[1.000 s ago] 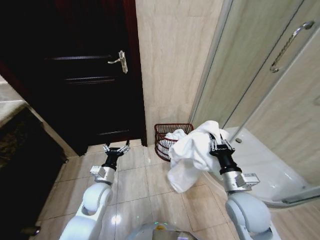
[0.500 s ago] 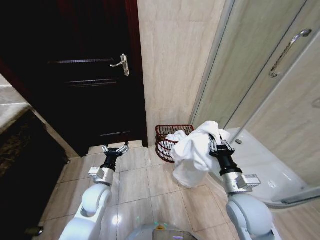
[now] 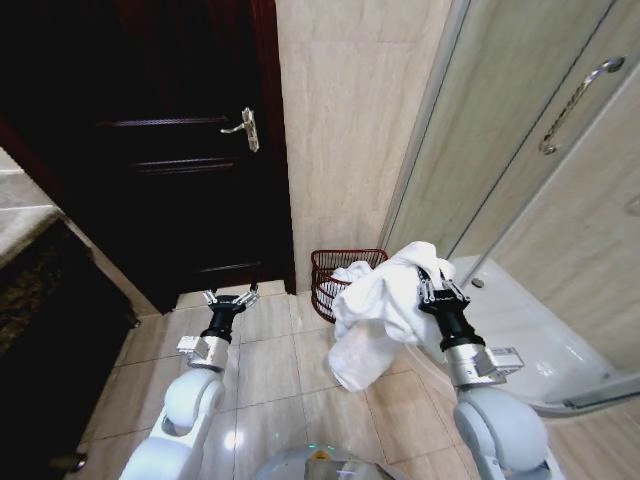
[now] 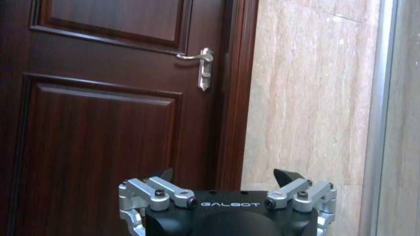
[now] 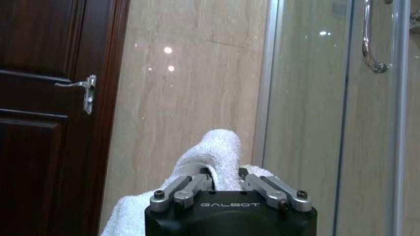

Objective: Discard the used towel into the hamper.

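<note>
The hamper (image 3: 322,282), a small round dark red wire basket, stands on the floor against the beige wall, between the door and the shower. My right gripper (image 3: 437,287) is shut on the white used towel (image 3: 382,302) just to the hamper's right, well above rim height. The towel bulges over the fingers and hangs down to the left in front of the hamper, hiding part of its rim. In the right wrist view the towel (image 5: 213,147) bunches between the shut fingers of my right gripper (image 5: 223,173). My left gripper (image 3: 230,298) is open and idle high over the floor, left of the hamper, and in the left wrist view this gripper (image 4: 226,174) faces the door.
A dark wooden door (image 3: 170,160) with a metal handle (image 3: 246,127) is on the left. A glass shower enclosure (image 3: 520,160) and its white tray (image 3: 545,350) stand on the right. A dark counter (image 3: 40,300) borders the far left. Tiled floor (image 3: 265,365) lies open between my arms.
The towel's hanging end has swung lower and to the left. Both arms stay about where they were, and the right gripper still holds the towel.
</note>
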You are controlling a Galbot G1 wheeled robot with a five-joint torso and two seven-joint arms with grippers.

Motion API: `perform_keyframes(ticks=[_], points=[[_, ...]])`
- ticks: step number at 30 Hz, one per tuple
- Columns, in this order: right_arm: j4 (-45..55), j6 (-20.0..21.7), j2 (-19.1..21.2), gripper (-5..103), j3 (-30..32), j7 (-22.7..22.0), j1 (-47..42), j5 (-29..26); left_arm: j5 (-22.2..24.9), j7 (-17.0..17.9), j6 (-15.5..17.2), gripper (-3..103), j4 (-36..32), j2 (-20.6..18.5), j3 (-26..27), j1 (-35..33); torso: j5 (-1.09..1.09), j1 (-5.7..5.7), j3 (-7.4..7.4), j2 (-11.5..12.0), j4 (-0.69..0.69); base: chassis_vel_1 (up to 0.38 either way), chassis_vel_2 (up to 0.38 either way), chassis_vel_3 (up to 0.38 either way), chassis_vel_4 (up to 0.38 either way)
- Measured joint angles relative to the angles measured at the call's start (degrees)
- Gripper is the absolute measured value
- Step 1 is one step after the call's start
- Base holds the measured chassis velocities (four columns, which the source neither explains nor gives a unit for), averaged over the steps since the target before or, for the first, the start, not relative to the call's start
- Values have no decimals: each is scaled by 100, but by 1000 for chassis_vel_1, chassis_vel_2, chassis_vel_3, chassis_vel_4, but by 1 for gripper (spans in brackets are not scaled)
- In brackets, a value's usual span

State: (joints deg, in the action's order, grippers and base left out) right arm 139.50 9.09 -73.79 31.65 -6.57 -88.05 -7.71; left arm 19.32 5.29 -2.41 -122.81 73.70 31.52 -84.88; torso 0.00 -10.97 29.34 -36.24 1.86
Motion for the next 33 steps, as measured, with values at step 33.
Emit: perform_keyframes(ticks=[33], points=[[10,-2,83,16,-32,-17,210,-189,-12,61,-24,100,-112,-8,102,-135,0,9,-17,31,-1,-64,68,63,-69]])
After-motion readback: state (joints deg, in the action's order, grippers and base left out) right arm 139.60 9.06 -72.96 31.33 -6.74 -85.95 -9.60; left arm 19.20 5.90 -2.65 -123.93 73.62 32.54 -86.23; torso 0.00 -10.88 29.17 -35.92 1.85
